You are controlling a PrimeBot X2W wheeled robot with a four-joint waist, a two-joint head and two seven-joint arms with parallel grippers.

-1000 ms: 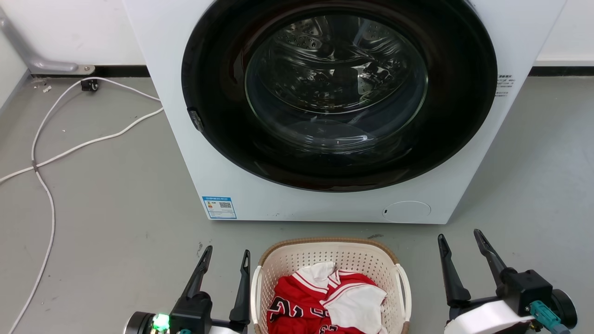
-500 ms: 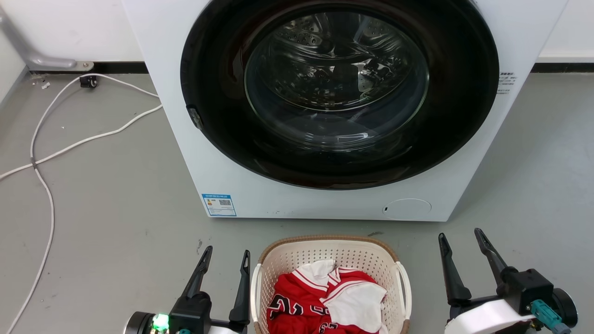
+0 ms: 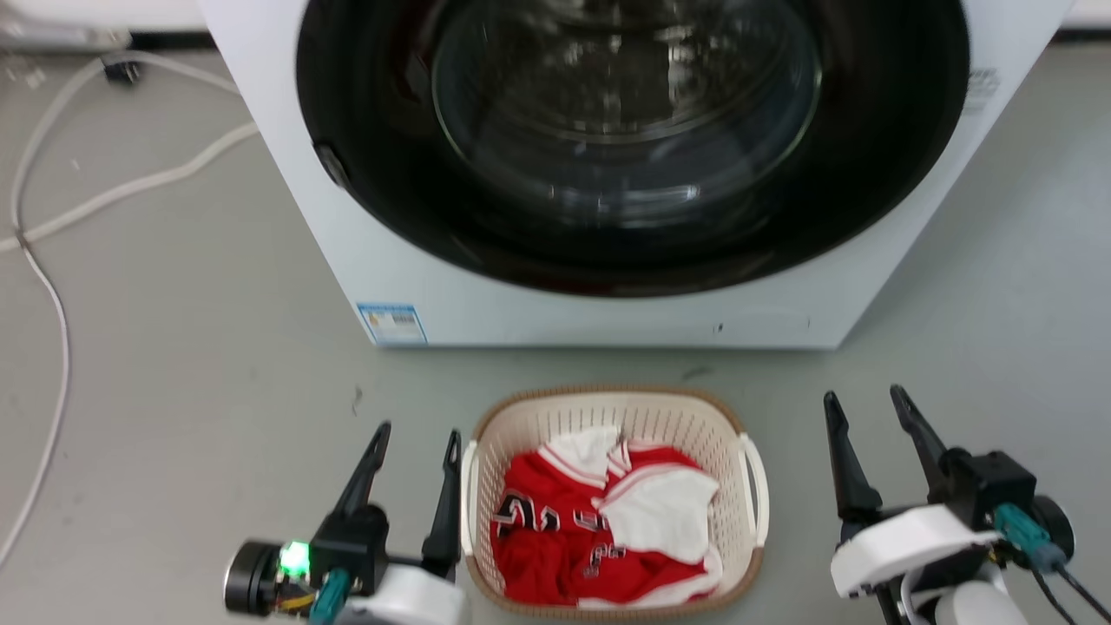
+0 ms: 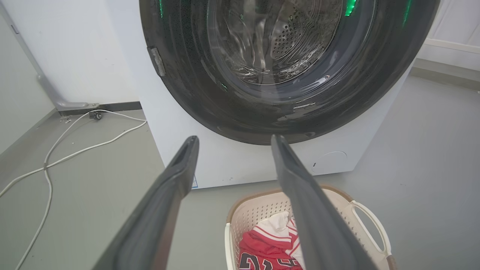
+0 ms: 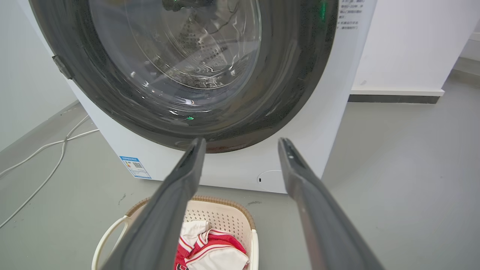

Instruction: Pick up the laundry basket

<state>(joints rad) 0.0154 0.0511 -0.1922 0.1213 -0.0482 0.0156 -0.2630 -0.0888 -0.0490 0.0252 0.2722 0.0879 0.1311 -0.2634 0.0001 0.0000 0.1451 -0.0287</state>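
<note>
Your cream perforated plastic laundry basket [image 3: 608, 406], brown-rimmed, sits on the grey floor [image 3: 191, 365]; your left gripper [image 3: 418, 431] and right gripper [image 3: 864, 395] flank it, both spread apart.

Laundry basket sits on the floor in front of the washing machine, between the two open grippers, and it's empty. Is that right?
Not quite: it isn't empty. The head view shows the laundry basket holding red and white clothing. The rest holds: it sits on the floor in front of the washing machine, between the open left gripper and the open right gripper.
</note>
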